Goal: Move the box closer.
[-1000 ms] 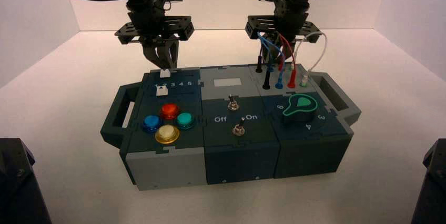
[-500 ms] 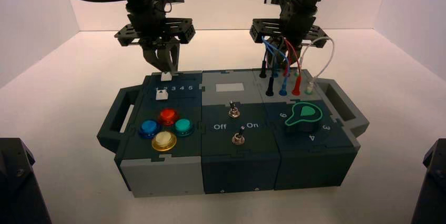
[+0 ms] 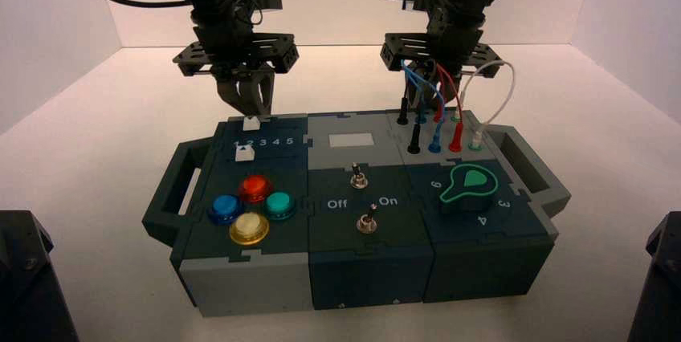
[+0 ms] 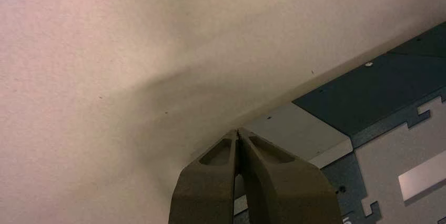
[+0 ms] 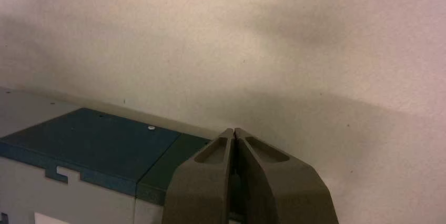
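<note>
The long dark teal-and-grey box (image 3: 341, 266) stands in the middle of the white floor, with side handles, four coloured round buttons (image 3: 250, 207), two toggle switches (image 3: 360, 177), a green knob (image 3: 466, 185) and plugged coloured wires (image 3: 438, 89). My left gripper (image 3: 250, 111) is shut and points down just behind the box's far edge on the left; the wrist view shows its tips (image 4: 238, 131) at the box's back wall (image 4: 305, 134). My right gripper (image 3: 430, 77) is shut behind the far edge on the right, partly hidden by the wires; its tips (image 5: 233, 129) sit at the box's back (image 5: 100, 145).
White walls (image 3: 56, 29) enclose the floor on three sides. Bare white floor (image 3: 104, 294) lies in front of and beside the box. Dark arm bases stand at the lower left corner (image 3: 28, 286) and the lower right corner (image 3: 658, 286) of the high view.
The box has slid toward the near side. Both shut grippers have come forward with it, staying at its far edge.
</note>
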Available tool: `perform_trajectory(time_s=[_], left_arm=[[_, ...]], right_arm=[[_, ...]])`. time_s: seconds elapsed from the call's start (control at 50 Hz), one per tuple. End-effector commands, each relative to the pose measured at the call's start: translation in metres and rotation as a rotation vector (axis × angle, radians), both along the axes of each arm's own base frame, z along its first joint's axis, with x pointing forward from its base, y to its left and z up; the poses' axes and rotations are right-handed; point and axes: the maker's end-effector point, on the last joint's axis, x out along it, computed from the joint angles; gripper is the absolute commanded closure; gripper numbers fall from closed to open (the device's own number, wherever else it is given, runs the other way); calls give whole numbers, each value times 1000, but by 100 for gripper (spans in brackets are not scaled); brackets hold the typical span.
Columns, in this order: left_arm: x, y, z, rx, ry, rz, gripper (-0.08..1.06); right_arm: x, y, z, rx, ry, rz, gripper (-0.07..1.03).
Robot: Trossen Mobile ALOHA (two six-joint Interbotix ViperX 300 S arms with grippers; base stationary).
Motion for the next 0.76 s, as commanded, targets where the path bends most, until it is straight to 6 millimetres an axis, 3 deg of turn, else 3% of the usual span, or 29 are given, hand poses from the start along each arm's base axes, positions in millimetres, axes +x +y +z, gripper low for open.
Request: perform_trajectory(time_s=[0.02, 0.22, 0.38, 0.58, 0.76], left_arm=[[-7, -8, 4, -5, -1, -25, 101], [-6, -9, 4, -8, -12, -24, 101], [6, -7, 12, -18, -53, -15, 101], [17, 2, 37, -46, -130, 13, 101], [19, 1, 65, -87, -198, 17, 101]], right_arm=[[-7, 7, 3, 4, 0, 23, 98], [-3, 8, 6, 8, -14, 27, 98], [9, 13, 17, 18, -51, 41, 98], [17, 15, 44, 34, -128, 67, 98], [8, 12, 65, 51, -156, 71, 98]])
